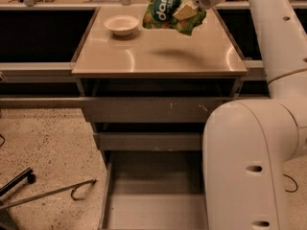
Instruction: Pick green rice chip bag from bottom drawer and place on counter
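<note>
My gripper (187, 9) hangs above the far right part of the counter (158, 56), and my jaws are closed down on the green rice chip bag (163, 11), pinching its right side so that only the thickness of crumpled foil keeps them apart. One tan finger (183, 13) lies across the front of the bag. The bag is in the air, tilted with its dark green logo facing left and near, clear of the counter top, and its shadow falls on the beige surface below it. A small white bowl (121, 25) sits on the counter at the far left, just beside the bag but not touching it. Below, the bottom drawer (153, 205) stands pulled out toward the near side, its grey floor bare. The two upper drawers (148, 110) are out only a little. My arm (271, 37) runs down the right side.
</note>
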### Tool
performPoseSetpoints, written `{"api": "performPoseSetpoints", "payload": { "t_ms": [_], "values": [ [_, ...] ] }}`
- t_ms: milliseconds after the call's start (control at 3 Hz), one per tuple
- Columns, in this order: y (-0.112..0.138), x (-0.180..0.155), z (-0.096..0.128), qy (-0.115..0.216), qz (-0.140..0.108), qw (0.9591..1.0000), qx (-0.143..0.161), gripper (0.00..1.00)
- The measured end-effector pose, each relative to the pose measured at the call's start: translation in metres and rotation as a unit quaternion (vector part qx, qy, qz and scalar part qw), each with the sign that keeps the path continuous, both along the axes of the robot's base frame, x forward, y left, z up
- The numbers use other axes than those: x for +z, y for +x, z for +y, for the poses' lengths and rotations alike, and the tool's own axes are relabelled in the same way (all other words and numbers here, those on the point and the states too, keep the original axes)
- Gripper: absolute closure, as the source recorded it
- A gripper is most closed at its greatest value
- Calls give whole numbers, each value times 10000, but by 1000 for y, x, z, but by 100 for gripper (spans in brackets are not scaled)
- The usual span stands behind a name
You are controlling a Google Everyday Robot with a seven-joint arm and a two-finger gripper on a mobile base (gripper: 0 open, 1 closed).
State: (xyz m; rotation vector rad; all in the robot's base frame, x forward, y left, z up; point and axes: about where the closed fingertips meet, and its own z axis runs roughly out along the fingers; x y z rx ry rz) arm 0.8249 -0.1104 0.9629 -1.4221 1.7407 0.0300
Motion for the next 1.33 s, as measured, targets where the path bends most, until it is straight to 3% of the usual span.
{"api": "performPoseSetpoints", "payload": {
  "t_ms": [333,667,1000,1333],
  "values": [
    [14,-30,-14,184,333,9985,-399,100],
    [12,-78,-33,490,1016,9910,-720,100],
    [-5,-110,-33,812,1646,9810,-637,100],
    [-6,-113,-31,817,1698,9802,-606,81]
  ]
}}
